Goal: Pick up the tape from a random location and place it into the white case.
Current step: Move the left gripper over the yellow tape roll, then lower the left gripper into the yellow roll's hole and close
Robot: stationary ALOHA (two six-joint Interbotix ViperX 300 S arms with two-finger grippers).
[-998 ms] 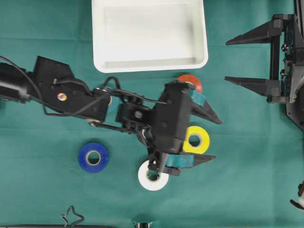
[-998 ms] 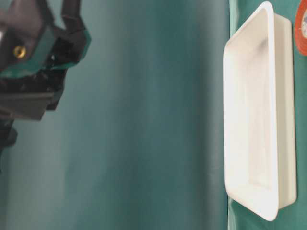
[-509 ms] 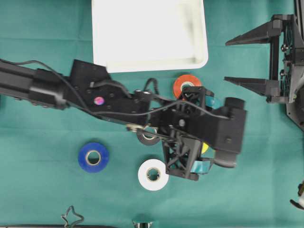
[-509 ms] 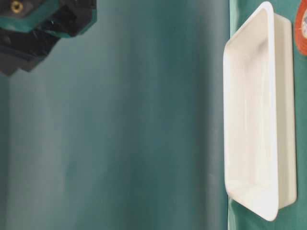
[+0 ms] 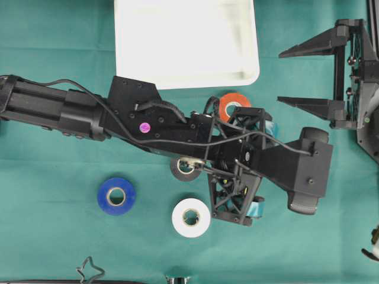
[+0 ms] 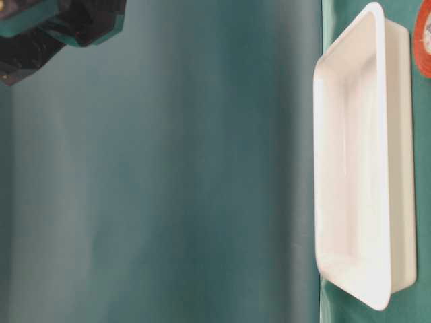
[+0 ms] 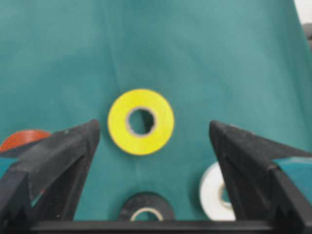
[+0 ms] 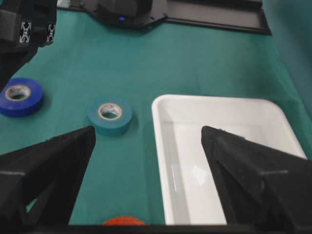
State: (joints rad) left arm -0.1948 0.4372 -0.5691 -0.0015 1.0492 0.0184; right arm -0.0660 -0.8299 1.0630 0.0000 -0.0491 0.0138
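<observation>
- Jaws of the left gripper (image 7: 151, 146) stand spread wide with nothing between them; it hangs over the yellow tape (image 7: 141, 121), which lies flat on the green table cover (image 5: 53, 231).
- Right gripper (image 8: 148, 146) sits near the table's right edge, fingers equally wide apart, holding nothing.
- White case (image 5: 186, 42) rests at the table's far edge, with no tape in it.
- Orange tape (image 5: 231, 105) lies just beside the case's near rim; black tape (image 7: 146, 210), white tape (image 5: 190, 217) and blue tape (image 5: 116, 196) lie nearer the table's near edge; a teal tape (image 8: 109, 116) sits in front of the case's left end.
</observation>
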